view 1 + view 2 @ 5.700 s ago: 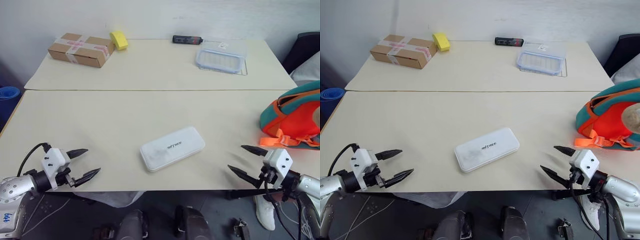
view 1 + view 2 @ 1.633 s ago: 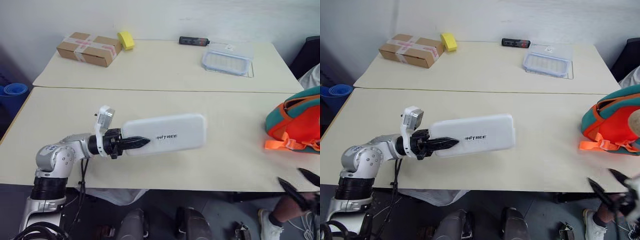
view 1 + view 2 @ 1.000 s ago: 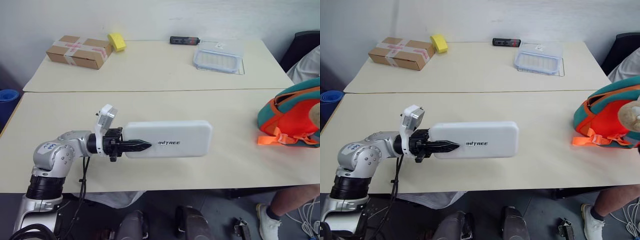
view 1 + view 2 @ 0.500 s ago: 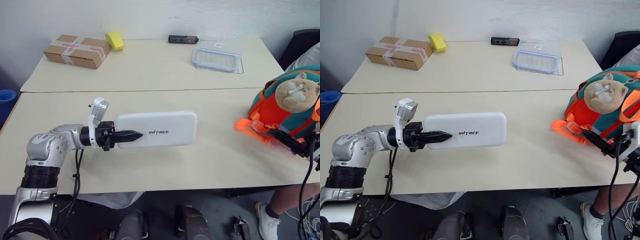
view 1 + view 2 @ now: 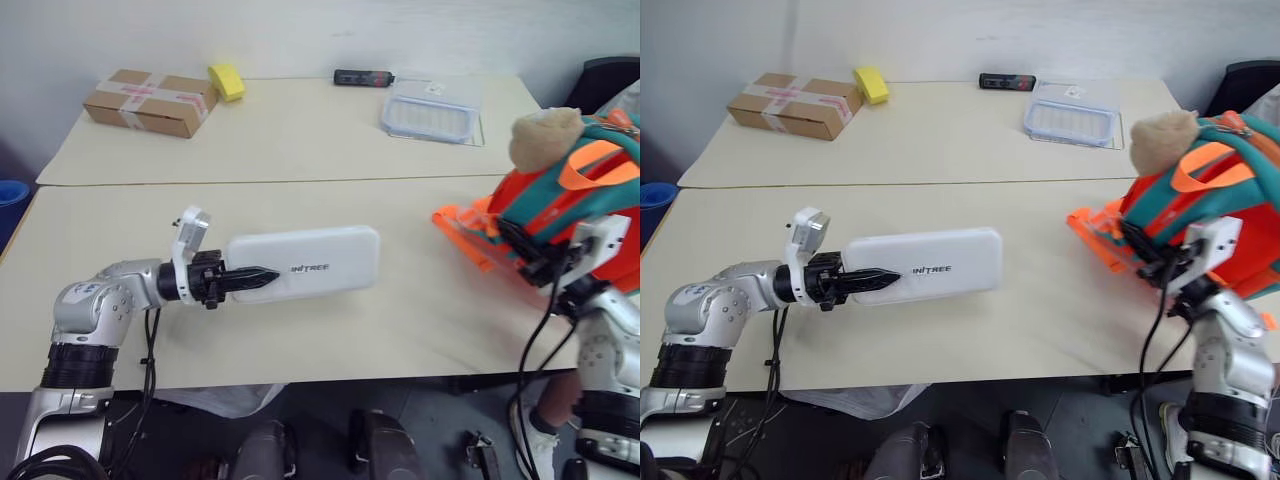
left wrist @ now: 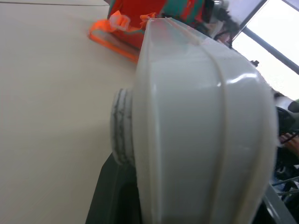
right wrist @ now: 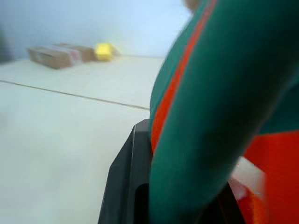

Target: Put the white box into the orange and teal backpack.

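White, smooth plastic makes up the flat rounded-corner case, the white box [image 5: 310, 264], which hangs level above the near cream table [image 5: 330, 330], gripped at one short end by the left gripper [image 5: 262, 277] with its black fingers pinched on it. Small dark lettering sits on the top face near the middle. In the left wrist view the box [image 6: 201, 130] shows a glossy rounded end with moulded seams running along it; the lettering is out of sight there, and one dark finger [image 6: 114, 196] appears beneath the case.

On the right side of the same table the small soft orange and teal backpack [image 5: 570, 190] is raised and tilted, teal bands crossing the orange body, with orange straps [image 5: 462, 225] trailing down towards the table. The right gripper [image 5: 1150, 262] is pressed into the backpack's front; in the right wrist view its dark finger [image 7: 128, 186] lies against a teal-and-orange band [image 7: 210, 116], apparently clamped on that fabric. The far edge of the backpack is cut off by the frame, and its opening cannot be made out. A beige plush head [image 5: 545, 137] sits at the top, its face turned away.

On the far table rest a clear lidded plastic container [image 5: 432, 112], a brown taped cardboard box [image 5: 150, 100], a yellow block [image 5: 227, 81] and a small dark oblong object [image 5: 358, 77], too small to identify.
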You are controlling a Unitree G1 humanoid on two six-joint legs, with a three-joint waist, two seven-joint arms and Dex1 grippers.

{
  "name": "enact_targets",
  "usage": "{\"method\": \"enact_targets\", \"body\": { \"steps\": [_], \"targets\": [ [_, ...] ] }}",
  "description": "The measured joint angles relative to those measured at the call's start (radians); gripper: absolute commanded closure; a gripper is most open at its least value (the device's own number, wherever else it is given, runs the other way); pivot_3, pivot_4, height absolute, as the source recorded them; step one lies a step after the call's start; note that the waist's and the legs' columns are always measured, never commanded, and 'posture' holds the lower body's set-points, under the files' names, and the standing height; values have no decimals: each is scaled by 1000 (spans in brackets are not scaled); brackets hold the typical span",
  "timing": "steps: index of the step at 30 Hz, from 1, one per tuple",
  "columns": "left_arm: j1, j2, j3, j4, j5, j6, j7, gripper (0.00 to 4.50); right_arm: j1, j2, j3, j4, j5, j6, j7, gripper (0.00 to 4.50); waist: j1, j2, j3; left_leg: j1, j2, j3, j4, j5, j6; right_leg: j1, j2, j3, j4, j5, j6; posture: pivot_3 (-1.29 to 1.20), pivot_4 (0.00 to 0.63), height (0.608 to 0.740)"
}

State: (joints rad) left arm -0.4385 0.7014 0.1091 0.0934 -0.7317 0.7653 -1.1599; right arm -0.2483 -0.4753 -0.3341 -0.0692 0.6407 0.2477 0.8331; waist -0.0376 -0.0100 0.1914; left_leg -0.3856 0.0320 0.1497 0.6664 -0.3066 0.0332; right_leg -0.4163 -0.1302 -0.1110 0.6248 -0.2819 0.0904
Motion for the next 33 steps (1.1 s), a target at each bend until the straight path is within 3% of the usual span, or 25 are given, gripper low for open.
{"method": "enact_targets", "body": {
  "steps": [3,7,12,14,18,25,33],
  "targets": [
    [23,21,40,19,14,-24,-1,3286,10,23,93,-136,85,112,-3,4428,0,0,0,-1,0,0,0,0,-1,-2,0,0,1,0,-1,0,150,740],
    [24,8,186,49,-55,0,52,3286,11,-16,197,-323,280,314,32,4428,10,0,0,-3,0,-2,0,-1,1,-2,-2,-1,1,0,-1,0,150,740],
    [16,67,312,103,-97,33,76,3286,60,-183,197,-492,607,536,38,4428,15,-2,0,-3,-2,-3,0,-3,4,-1,-4,-3,-1,0,-1,0,150,740],
    [17,70,358,113,-116,44,90,3286,118,-245,187,-530,665,583,57,4428,19,-3,0,-3,-2,-4,0,-4,4,1,-4,-4,-4,0,0,0,150,740],
    [17,66,423,96,-185,85,108,3286,181,-325,158,-535,674,609,90,4428,30,-7,0,-3,-2,-3,1,-5,6,2,-4,-4,-6,1,2,0,150,740],
    [15,36,434,-121,-343,173,133,3286,207,-363,111,-506,618,596,132,4428,43,-10,0,-3,-2,-4,1,-5,4,2,-3,-4,-10,1,2,0,150,740],
    [-70,35,266,-197,-331,163,88,3286,186,-363,120,-479,520,559,186,4428,44,-10,0,-2,-2,-3,1,-4,3,2,-1,-4,-9,2,2,0,150,740]
  ]
}}
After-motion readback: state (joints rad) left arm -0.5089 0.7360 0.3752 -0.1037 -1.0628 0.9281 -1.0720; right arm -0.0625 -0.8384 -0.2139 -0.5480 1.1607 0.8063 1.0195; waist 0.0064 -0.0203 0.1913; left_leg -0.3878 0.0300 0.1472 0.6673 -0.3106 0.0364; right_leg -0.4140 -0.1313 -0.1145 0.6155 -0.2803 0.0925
